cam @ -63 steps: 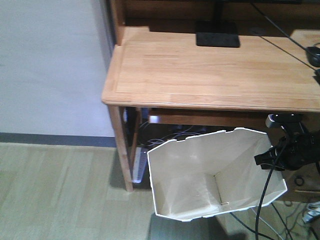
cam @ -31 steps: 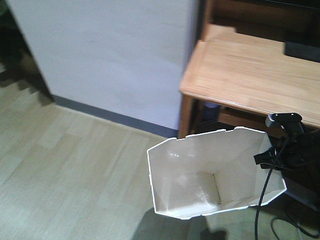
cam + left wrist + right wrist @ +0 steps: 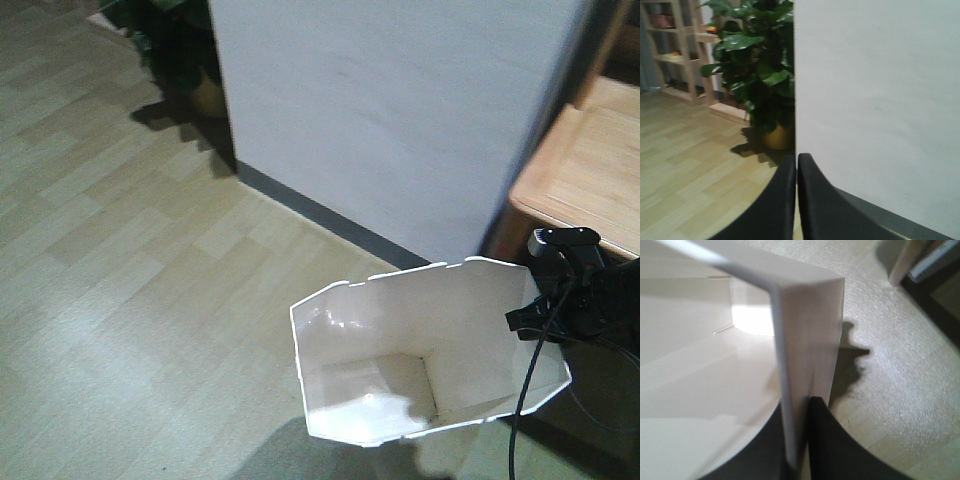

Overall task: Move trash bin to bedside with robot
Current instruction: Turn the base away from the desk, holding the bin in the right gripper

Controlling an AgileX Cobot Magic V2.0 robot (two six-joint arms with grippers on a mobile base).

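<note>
Clamped onto the side wall of the trash bin (image 3: 372, 330) with the right gripper (image 3: 532, 318), one finger inside the rim and one outside.
Gripping the white bin at its right edge, mouth tipped toward the front camera, over a pale plank floor (image 3: 120, 250). Pressed together on nothing at the left gripper (image 3: 796, 167), facing a white wall (image 3: 875, 100) with a potted plant (image 3: 762, 65) beside it. Flanked on the right by a wooden desk (image 3: 590, 170).
</note>
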